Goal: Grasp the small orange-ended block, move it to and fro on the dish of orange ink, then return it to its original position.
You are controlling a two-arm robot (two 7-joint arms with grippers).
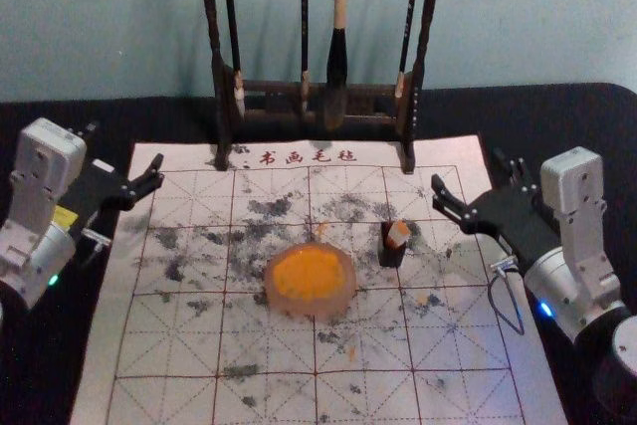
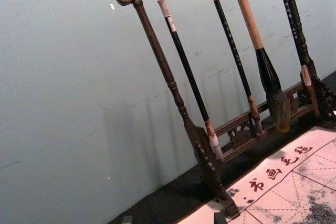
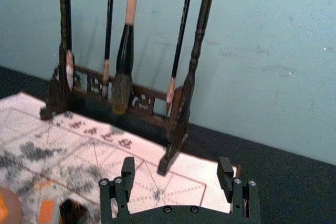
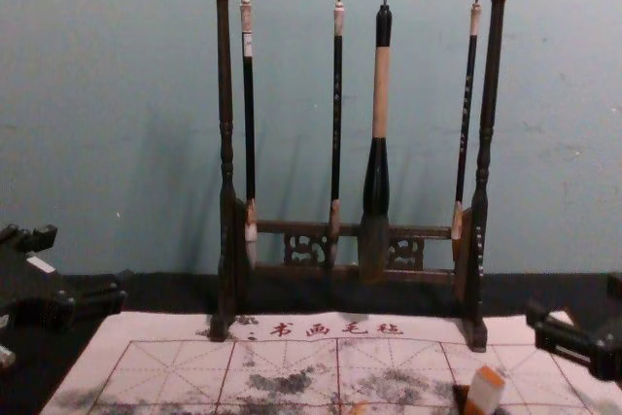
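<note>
Head view: dim, diffuse indoor light, with the pale mat (image 1: 269,345) and orange ink (image 1: 309,273) brightest against near-black cloth (image 1: 40,375). A blue lamp (image 1: 546,310) glows at right; violet light tints the mat at lower right. Chest view: faint, soft-edged shadows on the wall (image 4: 117,75), left of the rack (image 4: 225,94), consistent with light from the right. Left wrist view: a broad wall shadow at lower centre-left; slight sheen on black brush handles (image 2: 268,69). Fine grain mottles the walls.
</note>
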